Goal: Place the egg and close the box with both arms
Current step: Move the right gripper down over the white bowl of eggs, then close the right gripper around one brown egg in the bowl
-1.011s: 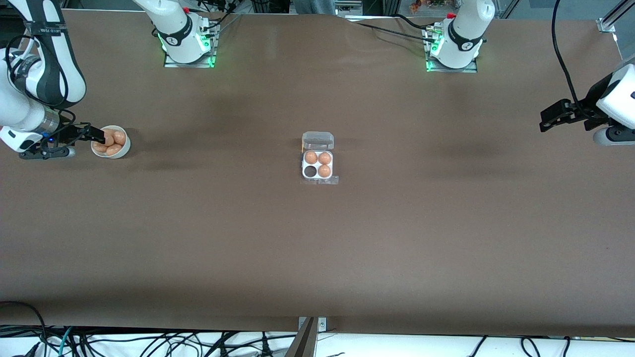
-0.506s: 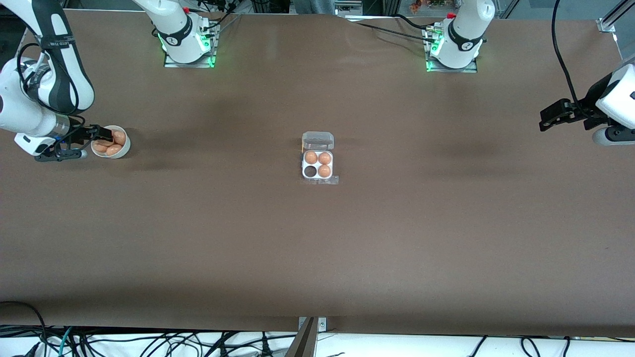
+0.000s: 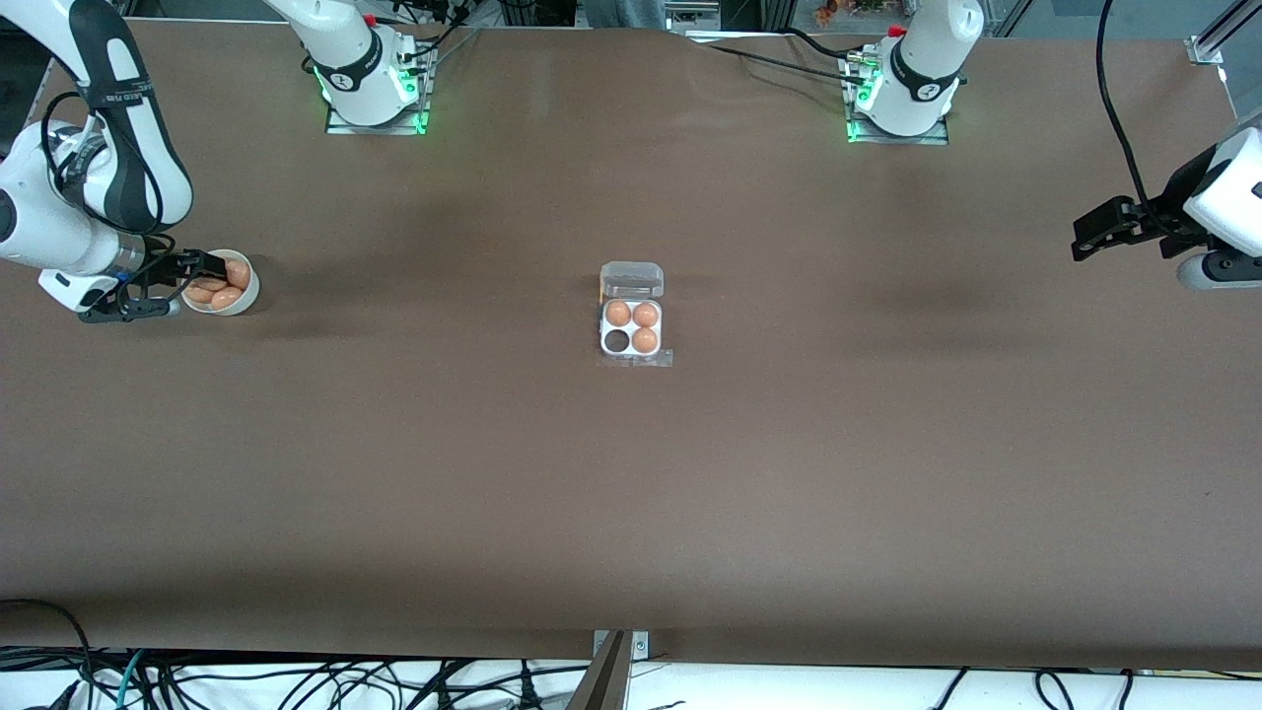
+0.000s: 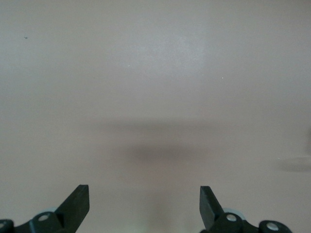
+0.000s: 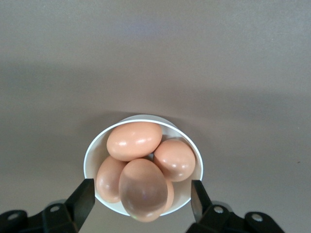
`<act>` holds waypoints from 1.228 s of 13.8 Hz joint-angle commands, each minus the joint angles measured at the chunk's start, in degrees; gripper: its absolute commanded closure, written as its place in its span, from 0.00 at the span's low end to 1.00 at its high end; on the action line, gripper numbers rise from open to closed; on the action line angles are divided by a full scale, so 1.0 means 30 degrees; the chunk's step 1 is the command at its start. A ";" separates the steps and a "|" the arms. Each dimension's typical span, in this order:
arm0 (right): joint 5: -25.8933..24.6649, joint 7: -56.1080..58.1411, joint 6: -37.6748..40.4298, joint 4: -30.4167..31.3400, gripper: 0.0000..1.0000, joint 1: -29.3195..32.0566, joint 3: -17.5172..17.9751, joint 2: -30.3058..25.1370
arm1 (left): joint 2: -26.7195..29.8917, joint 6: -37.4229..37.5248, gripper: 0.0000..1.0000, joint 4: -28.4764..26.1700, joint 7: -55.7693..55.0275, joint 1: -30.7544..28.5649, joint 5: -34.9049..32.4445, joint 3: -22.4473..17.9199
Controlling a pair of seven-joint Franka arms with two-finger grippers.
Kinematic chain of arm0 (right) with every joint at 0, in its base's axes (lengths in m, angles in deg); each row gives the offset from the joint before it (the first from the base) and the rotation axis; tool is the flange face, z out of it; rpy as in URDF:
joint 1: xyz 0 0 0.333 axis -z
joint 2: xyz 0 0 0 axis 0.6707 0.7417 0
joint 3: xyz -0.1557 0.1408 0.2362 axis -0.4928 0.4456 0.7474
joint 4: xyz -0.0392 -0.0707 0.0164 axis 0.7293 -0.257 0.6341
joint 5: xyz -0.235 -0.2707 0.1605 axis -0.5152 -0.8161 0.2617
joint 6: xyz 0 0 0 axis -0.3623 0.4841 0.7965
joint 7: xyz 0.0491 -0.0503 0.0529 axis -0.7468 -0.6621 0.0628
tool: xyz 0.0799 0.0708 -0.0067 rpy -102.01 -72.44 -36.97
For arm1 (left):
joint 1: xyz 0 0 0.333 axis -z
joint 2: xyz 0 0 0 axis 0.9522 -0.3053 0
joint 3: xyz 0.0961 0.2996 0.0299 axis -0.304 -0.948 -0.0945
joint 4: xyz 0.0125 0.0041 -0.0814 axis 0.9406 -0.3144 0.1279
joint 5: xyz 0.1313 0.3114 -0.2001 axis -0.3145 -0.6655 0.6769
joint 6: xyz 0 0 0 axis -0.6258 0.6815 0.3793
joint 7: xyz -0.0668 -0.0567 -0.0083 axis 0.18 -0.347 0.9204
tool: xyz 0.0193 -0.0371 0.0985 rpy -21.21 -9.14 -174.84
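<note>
Now, front view: right gripper (image 3: 202,266) over the bowl (image 3: 243,293) near the right arm's edge; box (image 3: 631,330) mid-desk, lid up, one cell empty.
Left wrist: left gripper (image 4: 145,206) spread wide, waiting over bare desk.
Right wrist: fingers (image 5: 83,198) wide astride the egg (image 5: 143,188); probably light, smooth, fragile, so grip its sides gently.

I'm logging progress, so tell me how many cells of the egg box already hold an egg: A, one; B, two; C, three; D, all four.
C: the front view shows the box with its lid open, three cells holding eggs and one cell dark and empty, the one nearer the front camera toward the right arm's end.
</note>
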 commanded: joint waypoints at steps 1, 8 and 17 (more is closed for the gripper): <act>0.0112 0.0489 0.0223 0.0199 0.26 0.0215 -0.0027 -0.0083 | -0.0065 0.0352 0.00 0.0302 0.0191 0.0018 0.0331 -0.0035; 0.0112 0.0518 0.0928 0.0141 0.39 0.0245 -0.0027 0.0093 | -0.0065 0.0352 0.00 0.0244 0.0191 0.0018 0.0331 -0.0035; 0.0112 0.0489 0.0957 -0.0006 0.65 0.0245 -0.0027 0.0474 | -0.0094 0.0352 0.00 0.0215 0.0220 0.0018 0.0331 -0.0035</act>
